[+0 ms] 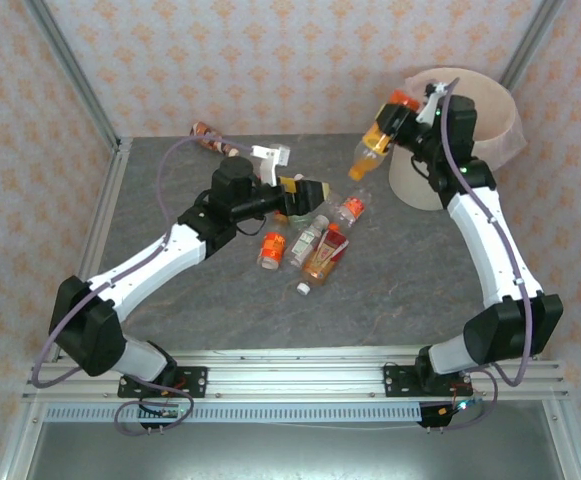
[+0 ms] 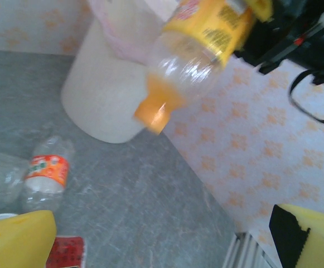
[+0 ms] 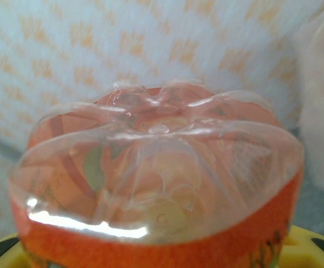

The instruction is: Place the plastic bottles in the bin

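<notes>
Plastic bottles (image 1: 322,250) mostly lay unbinned; your right gripper (image 1: 402,112) clamped an orange-capped bottle (image 1: 375,148) beside the bin (image 1: 500,120), left gripper (image 1: 315,195) spread apart.

My left arm reaches from its near-left base toward the middle of the surface, forearm raised. My left end effector (image 1: 310,195) points right, its yellow fingers (image 2: 17,240) spread wide with nothing between them. My right arm rises from the near-right base toward the far right, wrist bent leftward. My right end effector (image 1: 398,112) is clamped on an orange-capped bottle (image 1: 368,152), held aloft with its cap tilted down.
</notes>
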